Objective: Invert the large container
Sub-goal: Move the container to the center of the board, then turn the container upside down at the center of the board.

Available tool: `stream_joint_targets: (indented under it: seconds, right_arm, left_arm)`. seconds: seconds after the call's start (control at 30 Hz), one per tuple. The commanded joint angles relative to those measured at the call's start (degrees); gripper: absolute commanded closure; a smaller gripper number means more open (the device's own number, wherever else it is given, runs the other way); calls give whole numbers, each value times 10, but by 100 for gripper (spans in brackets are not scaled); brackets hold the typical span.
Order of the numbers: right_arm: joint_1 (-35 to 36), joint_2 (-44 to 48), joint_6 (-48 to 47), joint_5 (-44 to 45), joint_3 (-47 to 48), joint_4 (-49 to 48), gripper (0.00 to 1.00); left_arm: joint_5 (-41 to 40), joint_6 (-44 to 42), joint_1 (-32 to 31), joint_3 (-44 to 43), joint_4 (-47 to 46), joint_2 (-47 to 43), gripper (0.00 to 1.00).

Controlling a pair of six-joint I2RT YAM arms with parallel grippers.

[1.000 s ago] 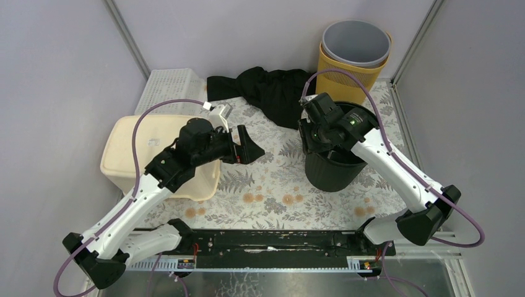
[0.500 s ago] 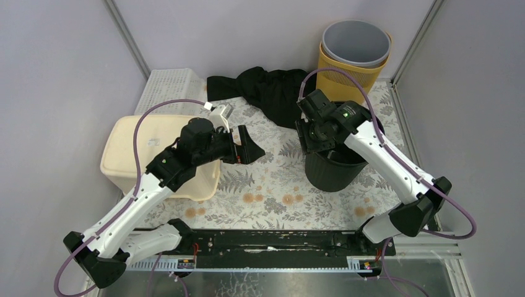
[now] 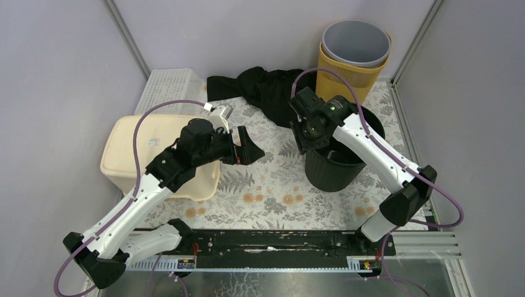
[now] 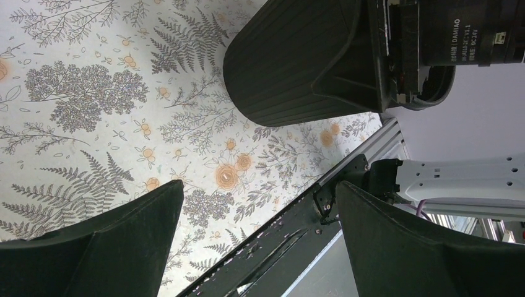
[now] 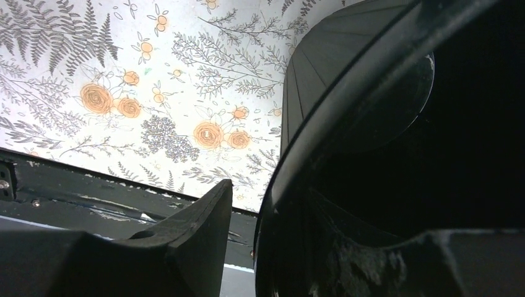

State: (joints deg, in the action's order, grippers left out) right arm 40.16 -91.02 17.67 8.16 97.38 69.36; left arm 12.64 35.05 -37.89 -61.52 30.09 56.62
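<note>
Left gripper (image 3: pixel 247 146): wide open, empty; hovers over the floral tablecloth (image 3: pixel 272 193) between the cream tub (image 3: pixel 133 154) and the bin.
Cream tub: rests at the left edge under the left arm; not engaged.
Large container: black bin (image 3: pixel 331 170), upright, mouth up, right of centre on the cloth.
Right gripper (image 3: pixel 308 141): part-open, straddling the bin's near-left rim (image 5: pixel 322 117), one finger (image 5: pixel 186 241) outside the wall and the other inside. The pads do not pinch the wall yet.
Step in hand: judged as securing the rim before tipping.
Risk 1: a loose pinch on the thin, ribbed wall; the bin may slip free mid-tilt and drop back upright.
Risk 2: a one-point hold at the rim; the bin may swing or roll toward the table's right edge.
Risk 3: tipping rearward; the bin may catch the black cloth (image 3: pixel 272 90) or strike the stacked yellow basket (image 3: pixel 347 74).
</note>
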Motion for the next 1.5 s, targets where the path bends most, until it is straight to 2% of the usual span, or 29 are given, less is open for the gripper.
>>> stream_joint_targets:
  seconds: [0.0, 0.17, 0.33, 0.7, 1.03, 1.47]
  right_arm:
    - [6, -15, -17, 18, 41, 24, 52]
    - [6, -24, -25, 24, 59, 35, 73]
    - [6, -27, -31, 28, 71, 39, 99]
    - [6, -14, -40, 22, 108, 30, 100]
    - [6, -18, -28, -4, 221, 31, 100]
    - [4, 29, 7, -60, 220, -83, 100]
  left_arm:
    - [8, 0, -3, 5, -12, -7, 0]
    - [14, 4, -3, 10, -15, -8, 0]
    - [17, 6, -3, 17, -23, -8, 0]
    - [32, 15, -3, 17, -26, -13, 0]
    - [36, 18, -3, 25, -33, -35, 0]
    - [38, 27, -4, -13, -21, -59, 0]
